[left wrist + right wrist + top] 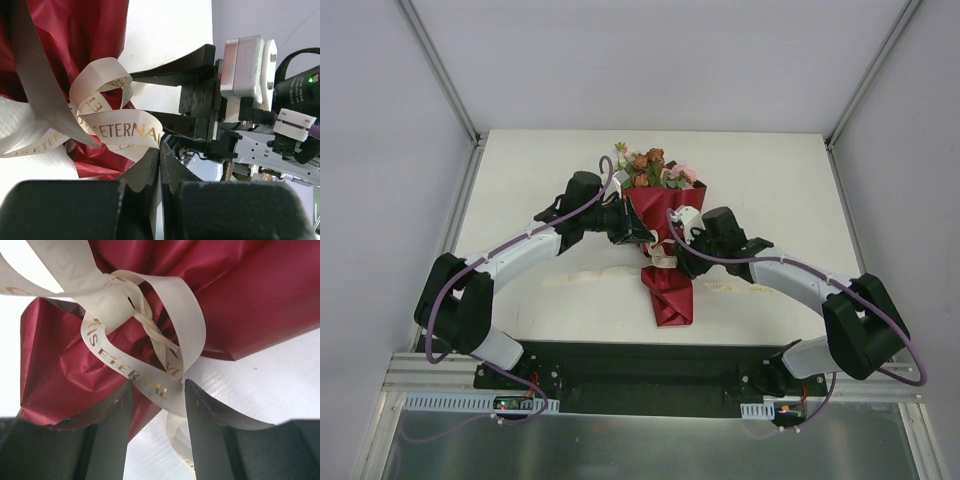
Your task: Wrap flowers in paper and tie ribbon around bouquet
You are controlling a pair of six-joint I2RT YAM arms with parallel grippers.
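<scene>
My left gripper [160, 156] is clamped shut on the ribbon [125, 131] tail. My right gripper [158, 386] stands partly open, with a ribbon loop between its fingers, unpinched. The bouquet [670, 295] lies mid-table [770, 180] between both grippers, flowers [650, 165] toward the far edge.

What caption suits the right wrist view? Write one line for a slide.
Open right end effector straddles the cream ribbon looped around the dark red paper.
</scene>
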